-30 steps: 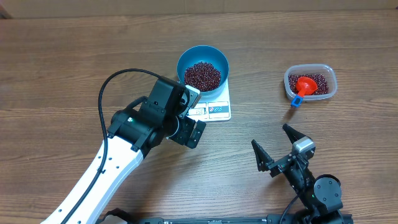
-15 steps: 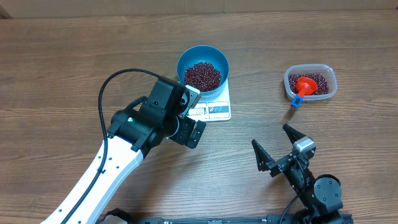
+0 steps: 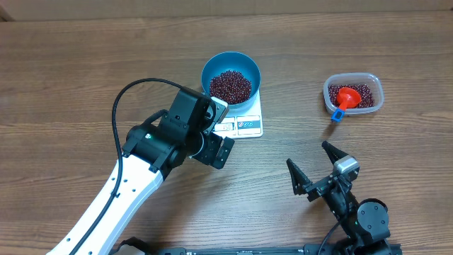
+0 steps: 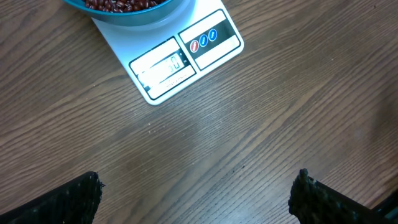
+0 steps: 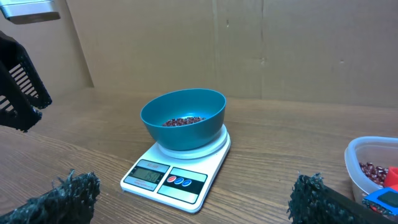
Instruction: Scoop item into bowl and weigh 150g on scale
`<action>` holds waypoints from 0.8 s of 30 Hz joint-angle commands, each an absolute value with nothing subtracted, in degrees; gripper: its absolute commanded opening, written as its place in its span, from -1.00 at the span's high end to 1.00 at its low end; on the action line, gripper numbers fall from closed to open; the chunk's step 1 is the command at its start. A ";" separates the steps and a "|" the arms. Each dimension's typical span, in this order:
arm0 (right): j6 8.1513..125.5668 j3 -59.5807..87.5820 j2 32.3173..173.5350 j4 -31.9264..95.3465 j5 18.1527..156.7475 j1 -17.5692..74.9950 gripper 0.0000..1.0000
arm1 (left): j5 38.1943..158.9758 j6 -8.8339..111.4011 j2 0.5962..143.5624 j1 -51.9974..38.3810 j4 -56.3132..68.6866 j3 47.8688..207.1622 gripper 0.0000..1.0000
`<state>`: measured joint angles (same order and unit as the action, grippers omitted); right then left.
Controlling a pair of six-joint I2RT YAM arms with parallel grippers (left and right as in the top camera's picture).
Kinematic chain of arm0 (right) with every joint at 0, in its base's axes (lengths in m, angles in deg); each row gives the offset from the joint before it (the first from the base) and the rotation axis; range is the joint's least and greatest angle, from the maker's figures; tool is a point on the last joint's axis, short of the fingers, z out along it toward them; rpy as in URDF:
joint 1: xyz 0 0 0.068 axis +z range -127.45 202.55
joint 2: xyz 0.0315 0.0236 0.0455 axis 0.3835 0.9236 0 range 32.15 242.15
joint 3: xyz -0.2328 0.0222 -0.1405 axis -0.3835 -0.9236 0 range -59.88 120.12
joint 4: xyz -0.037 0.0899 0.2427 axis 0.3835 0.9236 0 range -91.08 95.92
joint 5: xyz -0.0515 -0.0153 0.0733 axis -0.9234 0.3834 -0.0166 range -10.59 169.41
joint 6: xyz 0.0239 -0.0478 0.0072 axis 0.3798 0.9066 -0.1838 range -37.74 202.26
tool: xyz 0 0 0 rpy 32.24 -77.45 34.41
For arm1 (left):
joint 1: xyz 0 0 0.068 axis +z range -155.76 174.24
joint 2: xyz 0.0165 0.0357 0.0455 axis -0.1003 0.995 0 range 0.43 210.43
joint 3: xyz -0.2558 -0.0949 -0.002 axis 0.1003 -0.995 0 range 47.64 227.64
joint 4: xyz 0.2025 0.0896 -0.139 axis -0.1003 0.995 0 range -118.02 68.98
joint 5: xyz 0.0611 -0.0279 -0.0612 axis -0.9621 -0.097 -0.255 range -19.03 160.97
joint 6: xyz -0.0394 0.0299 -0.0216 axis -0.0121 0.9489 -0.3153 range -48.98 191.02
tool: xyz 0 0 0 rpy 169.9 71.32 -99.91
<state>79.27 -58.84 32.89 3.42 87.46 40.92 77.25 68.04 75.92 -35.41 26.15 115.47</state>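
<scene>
beans (image 3: 230,85) plain overhead, display (image 4: 163,66) wrist-side, seemingly blurred

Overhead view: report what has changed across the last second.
Nothing visibly changed. The left gripper stays open next to the scale. The right gripper stays open at the near right, holding nothing. The bowl of beans remains on the scale.
</scene>
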 commanded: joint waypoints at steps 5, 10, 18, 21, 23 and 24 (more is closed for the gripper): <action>79.03 -59.41 32.32 3.11 86.72 40.77 -1.00 | 78.00 68.06 75.52 -35.76 26.59 115.60 -0.99; 79.03 -59.41 32.32 3.11 86.74 40.77 -1.00 | 78.04 68.06 69.77 -36.28 28.80 115.60 -0.99; 79.03 -59.41 32.32 3.11 86.72 40.77 -1.00 | 78.02 68.04 48.81 -34.69 31.99 112.87 -0.99; 79.03 -59.41 32.32 3.11 86.72 40.77 -1.00 | 78.04 67.93 39.48 -31.52 28.86 106.99 -0.99; 79.03 -59.41 32.32 3.11 86.72 40.77 -1.00 | 78.06 65.55 33.34 -28.76 25.37 101.55 -0.99; 79.06 -59.41 32.32 3.11 86.72 40.77 -1.00 | 78.08 63.40 30.10 -27.17 23.33 98.31 -0.99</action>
<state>79.27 -58.84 32.89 3.44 87.44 40.90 77.71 67.32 35.41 -30.38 25.65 105.31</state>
